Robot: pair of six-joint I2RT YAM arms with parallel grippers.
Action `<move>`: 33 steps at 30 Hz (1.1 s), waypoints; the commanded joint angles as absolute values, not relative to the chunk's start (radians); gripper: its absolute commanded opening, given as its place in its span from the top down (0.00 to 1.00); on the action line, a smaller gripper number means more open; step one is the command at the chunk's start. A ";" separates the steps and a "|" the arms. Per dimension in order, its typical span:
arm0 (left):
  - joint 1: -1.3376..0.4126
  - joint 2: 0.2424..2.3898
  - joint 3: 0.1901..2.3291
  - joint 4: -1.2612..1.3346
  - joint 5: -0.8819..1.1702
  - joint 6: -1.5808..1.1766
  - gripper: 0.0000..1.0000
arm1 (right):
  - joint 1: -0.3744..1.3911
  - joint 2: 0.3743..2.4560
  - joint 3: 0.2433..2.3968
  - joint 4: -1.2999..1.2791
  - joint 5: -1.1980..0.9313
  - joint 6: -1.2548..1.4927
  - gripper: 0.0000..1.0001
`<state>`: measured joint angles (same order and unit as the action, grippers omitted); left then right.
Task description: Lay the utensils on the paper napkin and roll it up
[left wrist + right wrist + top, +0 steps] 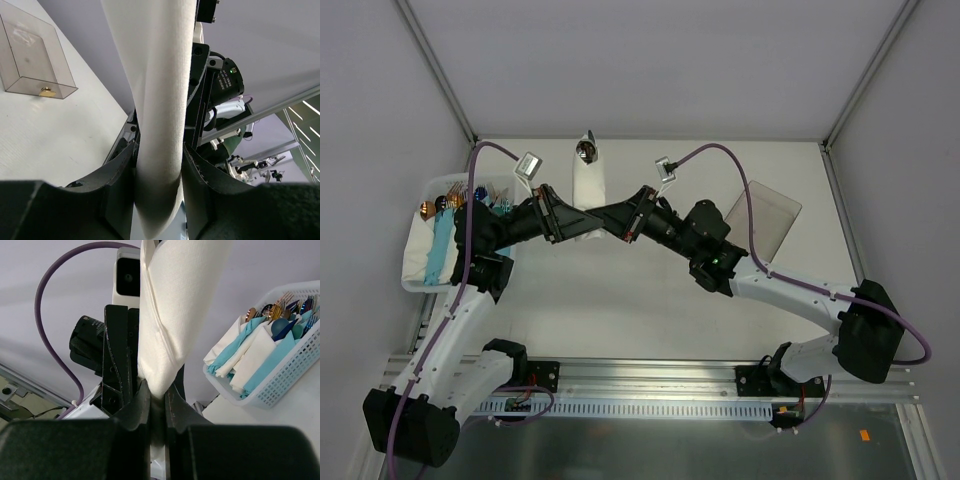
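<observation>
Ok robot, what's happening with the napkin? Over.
Left gripper shut on napkin roll. Right gripper shut on it too. Spoon end sticks out the far end. Basket sits clear, left.

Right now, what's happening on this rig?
Both arms meet mid-table. The left gripper and right gripper are each clamped on the near end of the rolled white napkin. A utensil pokes its rounded silvery end out of the far end. A white basket of wrapped bundles sits at the left, a clear tray at the right.
</observation>
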<state>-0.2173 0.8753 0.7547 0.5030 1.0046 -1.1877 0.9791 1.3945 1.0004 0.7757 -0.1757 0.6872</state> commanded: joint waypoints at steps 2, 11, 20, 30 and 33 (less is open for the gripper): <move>-0.236 0.848 0.778 0.581 1.019 -1.175 0.77 | 0.986 1.370 1.028 0.851 -0.127 0.669 1.00; -0.236 0.839 0.773 0.647 1.043 -1.183 0.63 | 0.980 1.374 1.031 0.828 -0.100 0.696 1.00; -0.238 0.842 0.761 0.761 1.078 -1.236 0.59 | 0.962 1.373 1.016 0.844 -0.098 0.755 1.00; -0.239 0.844 0.761 0.796 1.108 -1.232 0.56 | 0.950 1.382 0.997 0.877 -0.104 0.799 1.00; -0.241 0.844 0.761 0.802 1.118 -1.223 0.55 | 0.946 1.385 0.996 0.879 -0.106 0.807 1.00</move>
<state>-0.2173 0.8730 0.7525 0.6765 1.0401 -1.2133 0.9737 1.3922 1.0000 0.8417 -0.1635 0.8089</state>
